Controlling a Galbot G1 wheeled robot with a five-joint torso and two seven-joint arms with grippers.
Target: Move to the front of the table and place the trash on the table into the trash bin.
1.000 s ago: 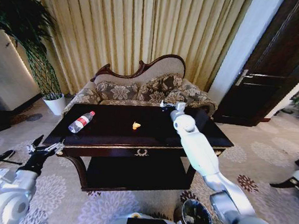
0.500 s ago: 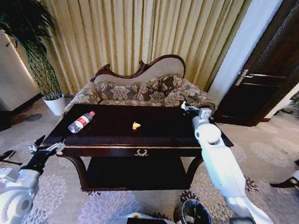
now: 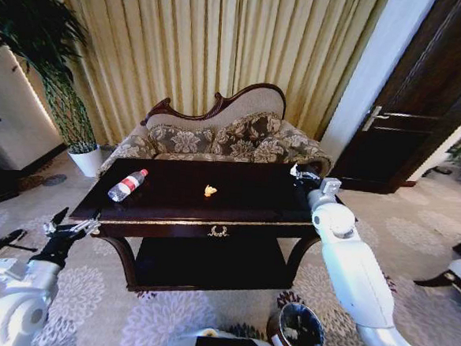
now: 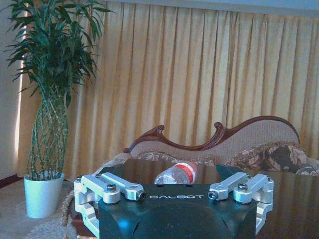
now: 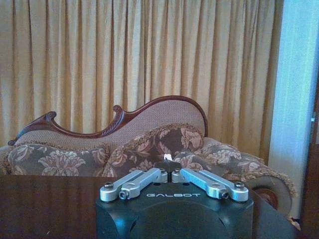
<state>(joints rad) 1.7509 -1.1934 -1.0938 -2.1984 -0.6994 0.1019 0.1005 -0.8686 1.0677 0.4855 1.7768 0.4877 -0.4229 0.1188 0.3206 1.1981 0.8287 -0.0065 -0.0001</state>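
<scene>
Robot at the dark surface

Right gripper, marked GALBOT, pinches a white scrap at the far right end; left gripper's fingers are open. Red-capped bottle lies left, orange scrap mid-surface.

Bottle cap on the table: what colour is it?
Red. The bottle lies on the table, and its cap shows best in the head view.

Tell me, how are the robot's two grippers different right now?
The left gripper has its fingers spread wide open. The right gripper has its fingers closed together, pinching what looks like a small white scrap.

The left gripper sits low, off the left front corner of the table. The right gripper is up over the table's right end.

Both have the same silver fingers on a black body.
</scene>
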